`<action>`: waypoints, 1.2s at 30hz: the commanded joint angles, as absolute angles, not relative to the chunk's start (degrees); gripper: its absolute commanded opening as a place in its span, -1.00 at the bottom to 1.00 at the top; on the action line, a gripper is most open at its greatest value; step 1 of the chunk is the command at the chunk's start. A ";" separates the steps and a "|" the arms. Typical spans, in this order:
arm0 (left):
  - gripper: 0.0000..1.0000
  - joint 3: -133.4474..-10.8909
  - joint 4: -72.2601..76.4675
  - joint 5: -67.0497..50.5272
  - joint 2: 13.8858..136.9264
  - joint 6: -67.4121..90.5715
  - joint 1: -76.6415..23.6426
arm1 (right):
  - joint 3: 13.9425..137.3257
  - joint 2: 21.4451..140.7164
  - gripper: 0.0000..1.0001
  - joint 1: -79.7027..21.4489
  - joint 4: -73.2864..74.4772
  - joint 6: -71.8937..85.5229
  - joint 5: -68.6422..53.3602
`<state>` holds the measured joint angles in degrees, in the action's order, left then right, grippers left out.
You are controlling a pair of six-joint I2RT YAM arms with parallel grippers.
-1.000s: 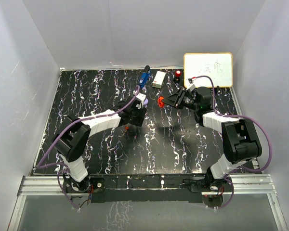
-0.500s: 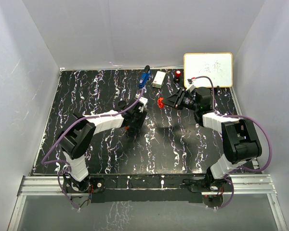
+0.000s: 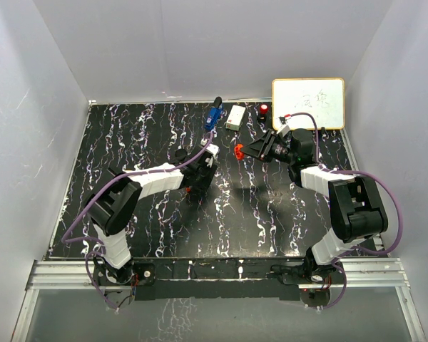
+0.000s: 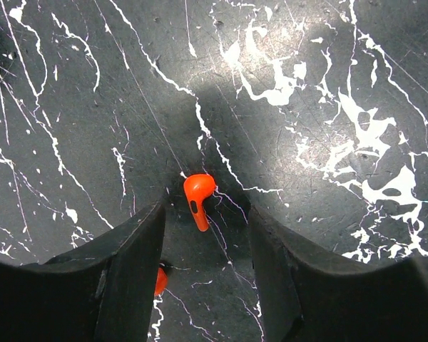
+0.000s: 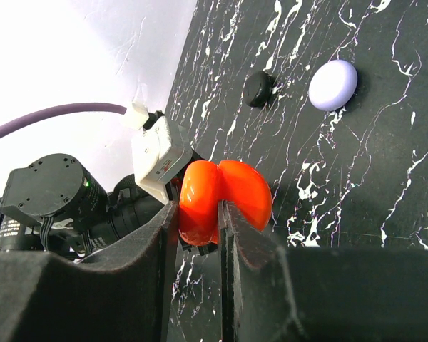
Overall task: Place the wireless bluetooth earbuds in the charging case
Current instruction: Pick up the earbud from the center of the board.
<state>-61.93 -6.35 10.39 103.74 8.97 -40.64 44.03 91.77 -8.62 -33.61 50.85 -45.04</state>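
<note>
Left of centre, your left gripper [image 4: 206, 216] stands open astride a red earbud [image 4: 198, 189], while farther right your right gripper [image 5: 198, 217] pinches the orange-red charging case [image 5: 241, 191].

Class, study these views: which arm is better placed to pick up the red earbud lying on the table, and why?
The left. The left gripper hangs open right over the red earbud, with its jaws on either side of it. The right gripper is shut on the red case.
</note>
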 commanded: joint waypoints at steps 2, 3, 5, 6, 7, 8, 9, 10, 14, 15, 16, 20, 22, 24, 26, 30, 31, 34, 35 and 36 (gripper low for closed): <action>-0.09 -63.96 -6.52 11.69 104.09 8.54 -40.96 | 43.86 89.38 -1.00 -8.24 -35.86 49.66 -45.70; -0.12 -64.22 -6.50 11.54 104.27 8.53 -40.91 | 43.86 89.31 -1.00 -8.26 -35.86 49.66 -45.76; -0.14 -64.33 -6.36 11.45 104.69 8.66 -40.95 | 43.86 89.35 -1.00 -8.23 -35.86 49.72 -45.78; -0.15 -64.52 -6.52 11.49 104.94 8.76 -40.95 | 43.86 89.38 -1.00 -8.25 -35.86 49.69 -45.79; -0.15 -64.73 -6.73 11.51 105.14 8.91 -40.96 | 43.86 89.32 -1.00 -8.25 -35.86 49.67 -45.76; -0.15 -64.85 -6.70 11.51 105.38 8.96 -40.96 | 43.86 89.26 -1.00 -8.28 -35.86 49.66 -45.74; -0.16 -64.91 -6.73 11.63 105.50 9.13 -40.95 | 43.86 89.28 -1.00 -8.26 -35.86 49.66 -45.76; -0.16 -65.03 -6.76 11.61 105.67 9.26 -40.94 | 43.96 89.32 -1.00 -8.22 -35.86 49.66 -45.74; -0.18 -65.64 -7.50 11.87 106.57 10.07 -40.96 | 43.86 89.31 -1.00 -8.21 -35.86 49.74 -45.87; -0.19 -65.73 -7.62 11.93 106.68 10.21 -40.95 | 43.86 89.37 -1.00 -8.17 -35.88 49.70 -45.86; -0.22 -65.67 -7.55 11.87 106.75 10.34 -40.96 | 43.86 89.37 -1.00 -8.12 -35.88 49.67 -45.87; -0.29 -65.90 -8.20 12.06 106.93 10.92 -40.89 | 43.77 89.17 -1.00 -8.17 -35.86 49.79 -45.92; -0.31 -65.84 -8.47 12.04 106.81 11.13 -40.96 | 43.69 89.08 -1.00 -8.17 -35.86 49.75 -45.92; -0.31 -65.69 -8.80 12.12 106.83 11.47 -40.93 | 43.68 89.02 -1.00 -8.13 -35.86 49.75 -45.92; -0.33 -65.59 -9.09 12.19 106.71 11.63 -40.95 | 43.67 89.07 -1.00 -8.15 -35.93 49.75 -45.96; -0.37 -65.22 -9.29 12.22 106.80 12.07 -40.96 | 43.68 89.03 -1.00 -8.16 -35.90 49.75 -45.96; -0.39 -65.14 -9.30 12.15 106.79 12.12 -40.96 | 43.62 88.99 -1.00 -8.17 -35.92 49.75 -45.96; -0.43 -65.04 -9.23 12.13 106.89 12.27 -40.96 | 43.59 88.98 -1.00 -8.12 -35.93 49.85 -45.97; -0.45 -65.04 -9.25 12.13 106.88 12.22 -40.91 | 43.59 89.03 -1.00 -8.17 -35.94 49.85 -45.94; -0.45 -65.12 -9.31 12.13 106.96 12.26 -40.95 | 43.59 88.98 -1.00 -8.17 -35.95 49.84 -45.94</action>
<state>-64.62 -6.35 11.29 106.63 12.10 -40.71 44.03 91.74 -8.49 -33.61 50.85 -45.23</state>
